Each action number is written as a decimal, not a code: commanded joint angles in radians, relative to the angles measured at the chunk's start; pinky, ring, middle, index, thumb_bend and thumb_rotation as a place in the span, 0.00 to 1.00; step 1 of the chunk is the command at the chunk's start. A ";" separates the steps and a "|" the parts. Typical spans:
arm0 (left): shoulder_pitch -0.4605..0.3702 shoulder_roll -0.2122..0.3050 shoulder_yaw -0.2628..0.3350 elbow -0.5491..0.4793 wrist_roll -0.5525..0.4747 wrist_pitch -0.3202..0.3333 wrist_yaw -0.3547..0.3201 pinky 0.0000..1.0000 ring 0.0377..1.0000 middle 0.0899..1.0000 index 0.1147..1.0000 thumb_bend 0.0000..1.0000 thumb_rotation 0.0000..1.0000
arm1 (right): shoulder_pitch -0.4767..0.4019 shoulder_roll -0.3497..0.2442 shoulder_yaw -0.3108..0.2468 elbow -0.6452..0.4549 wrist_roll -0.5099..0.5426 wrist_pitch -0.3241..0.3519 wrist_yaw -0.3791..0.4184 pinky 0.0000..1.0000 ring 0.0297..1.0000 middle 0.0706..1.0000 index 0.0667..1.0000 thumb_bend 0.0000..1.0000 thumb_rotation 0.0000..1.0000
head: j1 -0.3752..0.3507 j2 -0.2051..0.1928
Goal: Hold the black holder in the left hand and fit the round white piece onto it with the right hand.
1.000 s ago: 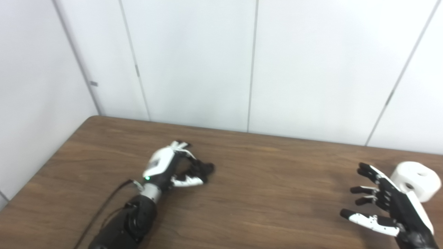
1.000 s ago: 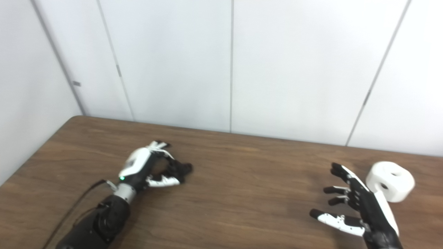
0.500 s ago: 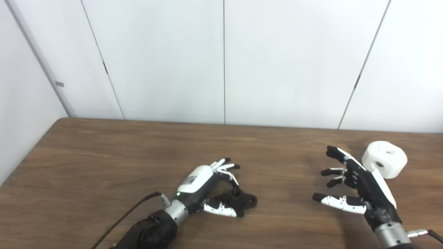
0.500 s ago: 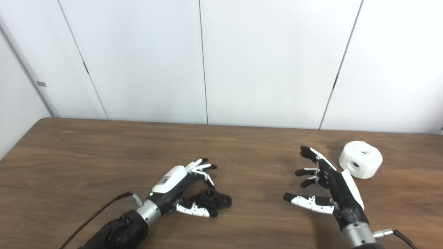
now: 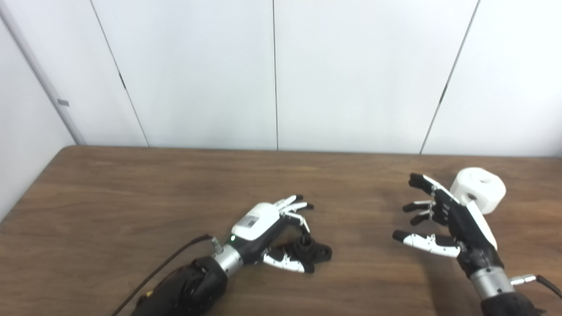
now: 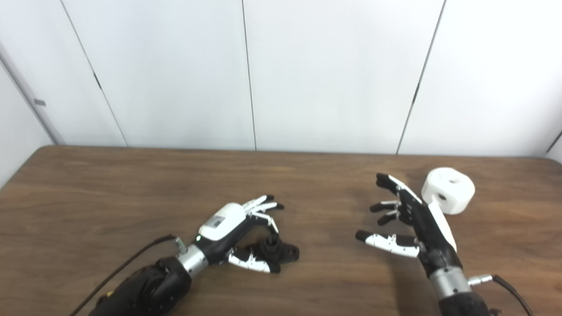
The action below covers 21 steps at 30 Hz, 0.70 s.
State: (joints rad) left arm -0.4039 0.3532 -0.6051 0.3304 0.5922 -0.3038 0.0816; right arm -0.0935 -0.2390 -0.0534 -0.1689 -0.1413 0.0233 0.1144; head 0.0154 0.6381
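The black holder [image 5: 315, 253] lies flat on the brown table [image 5: 131, 197], a little left of centre. My left hand [image 5: 263, 224] rests over its near-left side. Its index finger and thumb grip the holder, while the other fingers stretch out beyond. The round white piece [image 5: 480, 188], with a hole on top and one in its side, stands at the right. My right hand [image 5: 448, 219] hovers open just left of it, palm facing left, with a small gap between them.
White wall panels [image 5: 351, 74] rise right behind the table's far edge. A black cable [image 5: 175, 259] trails from my left wrist across the table, and another cable [image 5: 544, 283] leaves my right wrist. The table's left corner [image 5: 66, 149] is rounded.
The camera has swung, shifting the whole picture. My left hand's fingers keep their grip on the holder, and hand and holder have moved right and nearer together. The right hand stays open beside the white piece.
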 commanded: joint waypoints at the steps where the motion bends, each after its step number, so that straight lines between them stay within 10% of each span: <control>1: 0.076 0.002 -0.100 0.090 0.133 0.043 -0.122 0.95 0.98 0.89 0.42 0.52 0.06 | -0.041 -0.020 -0.010 -0.043 0.008 -0.038 -0.009 0.49 0.62 0.85 0.84 0.60 0.18 | -0.001 0.000; 21: 0.099 0.064 -0.089 0.134 0.122 -0.018 -0.056 0.94 0.95 0.87 0.42 0.52 0.05 | -0.256 -0.235 -0.103 -0.143 -0.273 0.168 -0.031 0.56 0.69 0.82 0.79 0.76 0.12 | -0.377 -0.131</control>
State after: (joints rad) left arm -0.4111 0.3762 -0.6236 0.3570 0.6112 -0.3405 0.1251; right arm -0.3069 -0.4371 -0.1369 -0.2753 -0.3741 0.1659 0.1005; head -0.3604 0.5063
